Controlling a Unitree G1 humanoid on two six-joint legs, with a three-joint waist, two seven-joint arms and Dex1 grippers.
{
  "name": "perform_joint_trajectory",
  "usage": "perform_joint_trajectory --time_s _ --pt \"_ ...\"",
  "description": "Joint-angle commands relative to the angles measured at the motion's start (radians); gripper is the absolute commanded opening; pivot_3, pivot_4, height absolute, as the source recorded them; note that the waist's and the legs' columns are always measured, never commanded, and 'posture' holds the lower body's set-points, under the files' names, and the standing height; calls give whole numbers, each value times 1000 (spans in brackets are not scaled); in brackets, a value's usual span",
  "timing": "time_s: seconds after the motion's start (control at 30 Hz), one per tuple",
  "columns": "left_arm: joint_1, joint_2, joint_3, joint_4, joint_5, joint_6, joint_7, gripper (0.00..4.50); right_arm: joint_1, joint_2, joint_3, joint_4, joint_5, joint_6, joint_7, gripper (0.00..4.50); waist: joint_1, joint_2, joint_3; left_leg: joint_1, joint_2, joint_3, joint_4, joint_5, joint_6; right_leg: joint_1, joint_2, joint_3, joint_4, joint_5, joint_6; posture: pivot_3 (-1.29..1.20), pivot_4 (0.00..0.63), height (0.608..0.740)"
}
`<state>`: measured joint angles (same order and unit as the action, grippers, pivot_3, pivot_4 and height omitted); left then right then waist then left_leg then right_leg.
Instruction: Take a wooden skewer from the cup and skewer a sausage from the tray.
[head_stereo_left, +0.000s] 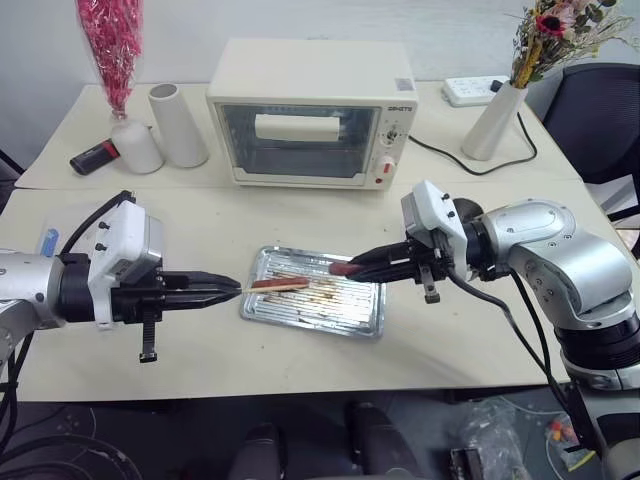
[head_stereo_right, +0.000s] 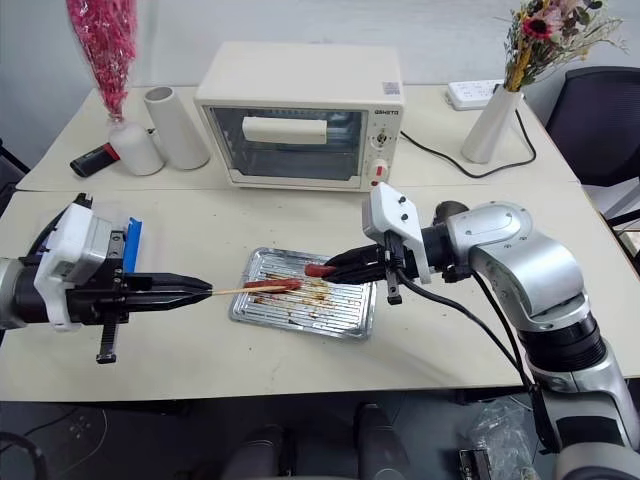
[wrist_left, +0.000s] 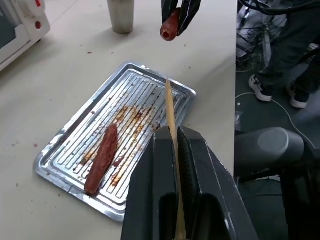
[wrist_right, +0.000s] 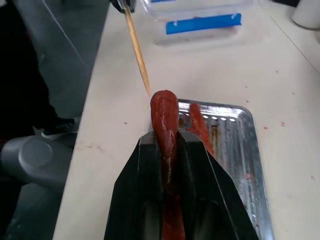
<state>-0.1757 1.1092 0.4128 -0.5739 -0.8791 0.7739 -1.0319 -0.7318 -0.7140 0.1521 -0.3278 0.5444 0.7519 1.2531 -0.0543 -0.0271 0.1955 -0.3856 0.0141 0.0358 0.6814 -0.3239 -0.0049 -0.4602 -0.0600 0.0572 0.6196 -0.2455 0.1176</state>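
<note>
The wooden skewer is clamped between the closed fingers of the left gripper, its tip reaching over the tray. A dark sausage is held above by the right gripper. A lighter, longer sausage is seen lying in the tray, and the cup stands beyond it.
</note>
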Motion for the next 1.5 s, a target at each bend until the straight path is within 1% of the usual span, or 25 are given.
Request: perform_joint_trajectory --time_s 0.03,0.53,0.73,1.07,1.5 --pt "-27 22 5 -1 4 -20 -15 0 5 -9 -17 -52 41 -4 4 124 0 0 0 0 0 0 0 0 0 0 0 0 0 0 0 0 150 740" --pt "-70 37 1 -30 -25 3 -23 0 55 5 5 -95 58 -26 -25 124 1 0 0 0 0 0 0 0 0 0 0 0 0 0 0 0 150 740" --pt "-69 45 9 -40 -39 12 -20 0 76 15 26 -86 39 -49 -36 124 1 0 0 0 0 0 0 0 0 0 0 0 1 0 0 0 150 740" --pt "-70 44 8 -50 -47 13 -13 0 43 51 55 -41 22 -48 -65 124 1 0 0 0 0 0 0 0 0 0 0 0 1 0 0 0 150 740" --pt "-48 61 35 -30 -23 3 -38 0 31 27 51 4 4 -62 -55 124 1 0 0 0 0 0 1 0 0 0 0 0 1 0 0 0 150 740"
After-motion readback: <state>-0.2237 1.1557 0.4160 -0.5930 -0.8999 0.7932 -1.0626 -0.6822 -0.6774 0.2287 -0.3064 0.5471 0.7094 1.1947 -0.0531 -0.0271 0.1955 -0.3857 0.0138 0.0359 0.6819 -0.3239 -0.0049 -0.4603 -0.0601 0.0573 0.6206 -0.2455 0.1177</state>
